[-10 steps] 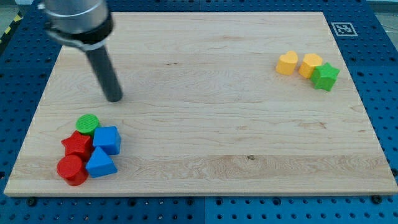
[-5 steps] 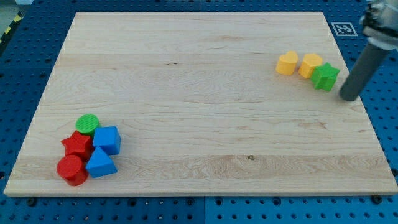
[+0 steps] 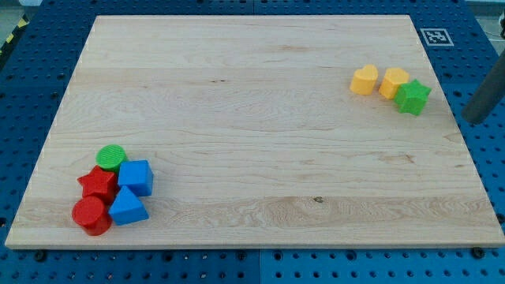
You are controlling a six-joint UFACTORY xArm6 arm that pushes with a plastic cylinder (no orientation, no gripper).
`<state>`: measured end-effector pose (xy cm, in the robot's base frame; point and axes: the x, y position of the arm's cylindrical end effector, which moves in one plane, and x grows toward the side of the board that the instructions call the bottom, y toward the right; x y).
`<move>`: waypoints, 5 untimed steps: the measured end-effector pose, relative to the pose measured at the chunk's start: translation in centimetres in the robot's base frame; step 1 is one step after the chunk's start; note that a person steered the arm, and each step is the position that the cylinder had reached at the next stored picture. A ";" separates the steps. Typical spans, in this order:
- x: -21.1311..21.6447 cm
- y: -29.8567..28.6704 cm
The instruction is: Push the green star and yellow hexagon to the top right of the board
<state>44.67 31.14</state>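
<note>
1. My tip, the lower end of my straight dark rod, sits off the light wooden board, over the blue perforated counter at the view's right edge.
2. I carry no gripper, so nothing is grasped.
3. The green star-shaped block lies at about nine o'clock from my tip, near but apart.
4. The yellow hexagon block touches the star at its ten o'clock; a yellow heart-shaped block sits just beside it at nine o'clock.
5. Well apart, at the board's seven o'clock corner, huddle a green cylinder, a red star, a red cylinder-like block, a blue cube and a blue triangular block.
</note>
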 end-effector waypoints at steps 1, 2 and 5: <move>0.0 -4.0; -2.1 -7.2; -9.4 -9.4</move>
<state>35.31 21.73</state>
